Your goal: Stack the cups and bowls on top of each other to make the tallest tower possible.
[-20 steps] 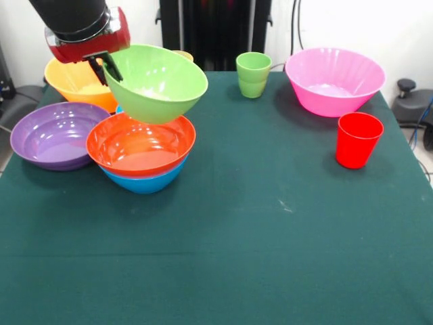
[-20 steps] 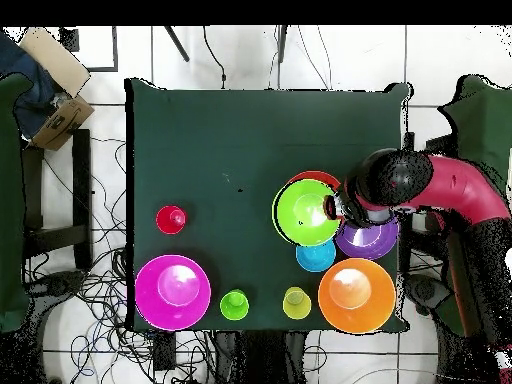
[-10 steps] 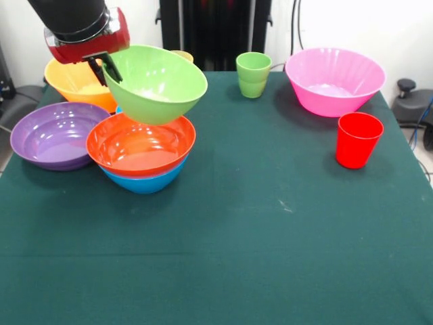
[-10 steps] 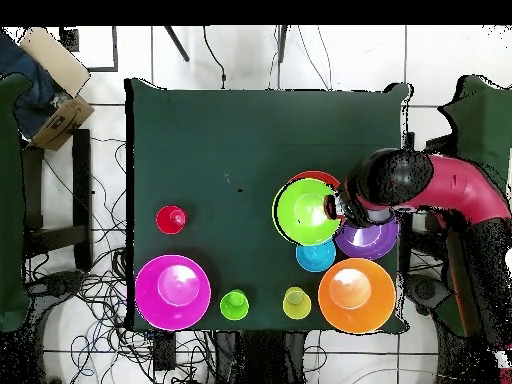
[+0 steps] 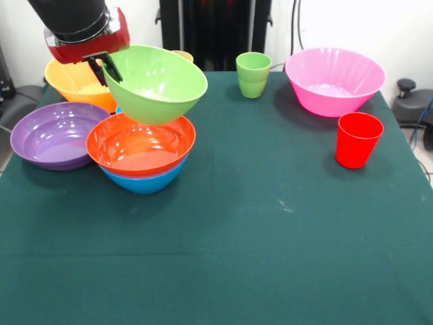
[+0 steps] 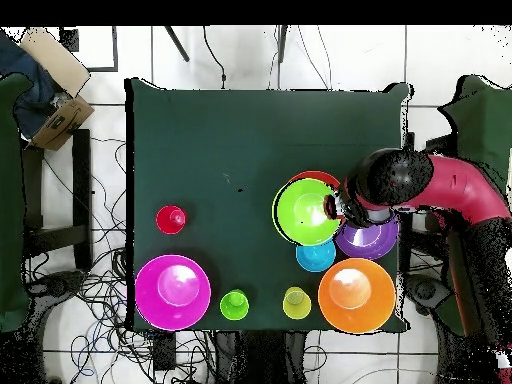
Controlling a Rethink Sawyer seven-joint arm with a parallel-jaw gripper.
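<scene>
My gripper (image 5: 107, 68) (image 6: 333, 208) is shut on the rim of the green bowl (image 5: 157, 82) (image 6: 305, 211) and holds it tilted just above the red-orange bowl (image 5: 140, 144) (image 6: 318, 178). The red-orange bowl is nested in the big blue bowl (image 5: 144, 180). The purple bowl (image 5: 53, 135) (image 6: 367, 238) lies beside them. The yellow-orange bowl (image 5: 76, 82) (image 6: 355, 294) stands behind it. The small blue bowl (image 6: 316, 255) is mostly hidden in the front view. The pink bowl (image 5: 334, 80) (image 6: 172, 291), red cup (image 5: 358, 139) (image 6: 171, 219), light green cup (image 5: 253, 74) (image 6: 234, 304) and yellow cup (image 6: 297, 302) stand apart.
A green cloth covers the table (image 5: 270, 230) (image 6: 240, 130). A cardboard box (image 6: 55, 85) lies off the table in the overhead view. Cables run over the floor around the table.
</scene>
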